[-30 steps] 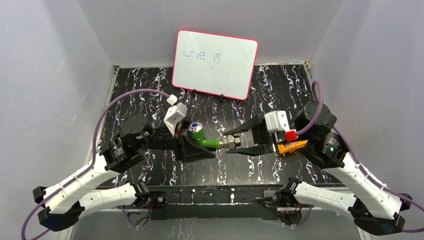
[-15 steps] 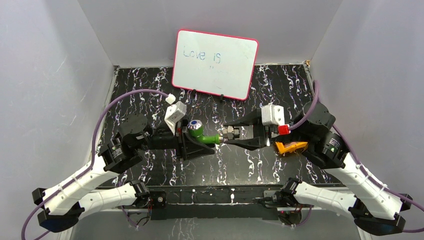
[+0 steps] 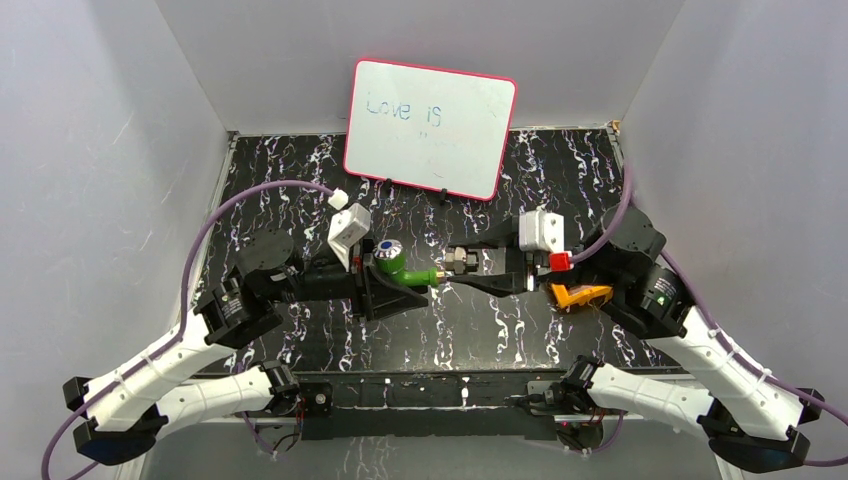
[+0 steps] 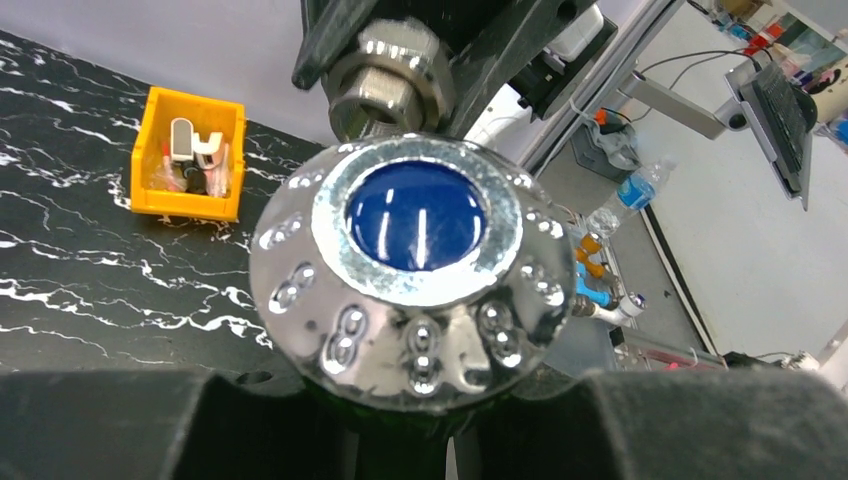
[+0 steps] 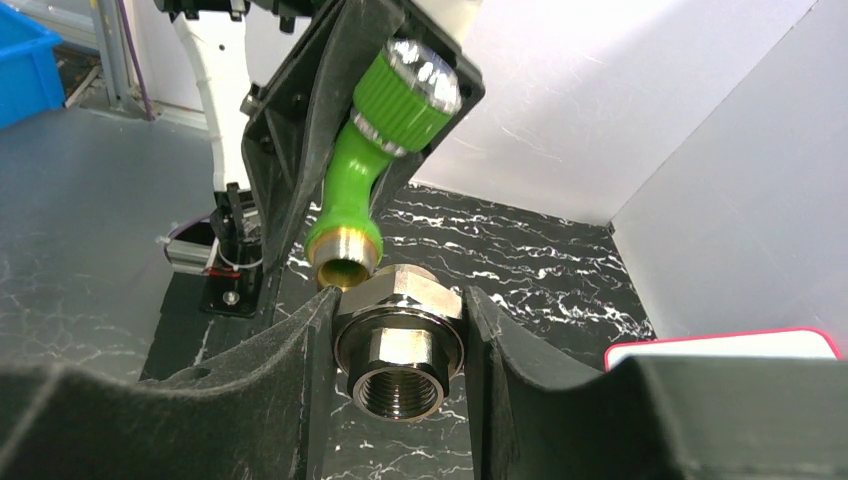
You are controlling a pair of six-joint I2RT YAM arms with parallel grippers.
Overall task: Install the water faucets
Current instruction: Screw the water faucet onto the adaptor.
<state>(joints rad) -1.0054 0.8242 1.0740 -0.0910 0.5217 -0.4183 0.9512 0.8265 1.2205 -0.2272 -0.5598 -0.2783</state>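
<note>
While you look down from above, you have the green tap (image 3: 402,268) clamped in the left gripper (image 3: 392,282) over the middle of the bench (image 3: 300,170). Its jaws are drawn narrow around the green body just below the knob (image 3: 389,250). The knob's blue and silver face is turned upward, and the tap's long end reaches level toward the right side of the bench.

Your right gripper (image 3: 462,272) comes in from the right edge, and its jaws are closed on a silver metal fitting (image 3: 460,262). From the right wrist you can see one black finger (image 5: 290,370) pressed on each side of the fitting's hexagonal body, with the threaded bore facing that camera. The tap's brass-rimmed open end sits just beside the far face of the fitting, a little off to one side. You cannot tell from any view whether the two touch.

From the left wrist the knob fills the middle of the picture, and the fitting shows right behind it between the right gripper's fingers.

An orange bin (image 3: 580,295) with small pieces stands on the bench near the right edge, close by the right arm. A whiteboard (image 3: 430,128) leans at the far edge.
</note>
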